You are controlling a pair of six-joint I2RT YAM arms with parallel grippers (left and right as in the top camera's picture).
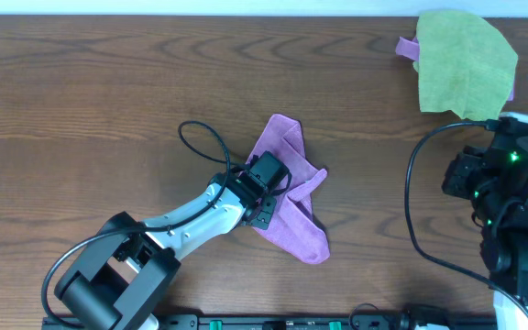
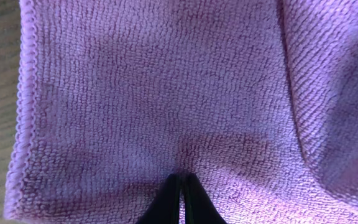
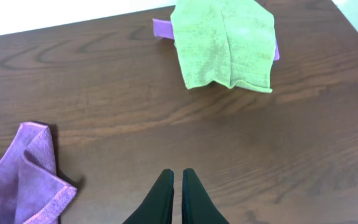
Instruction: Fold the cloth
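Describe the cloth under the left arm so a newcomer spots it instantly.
Start at the middle of the dark wood table. The cloth lies there, crumpled, pinched by the left gripper. It is purple and uncovered; the lime-green cloth sits in the far right corner.

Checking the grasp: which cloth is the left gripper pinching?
The purple cloth mid-table, puckered where the left gripper pinches it; the green cloth lies far right, untouched.

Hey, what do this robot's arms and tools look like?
Left arm: white link, black joints, a looping black cable. Right arm: mostly black, small green lights, black cable too. The left tool and right tool have dark, tapered fingers.
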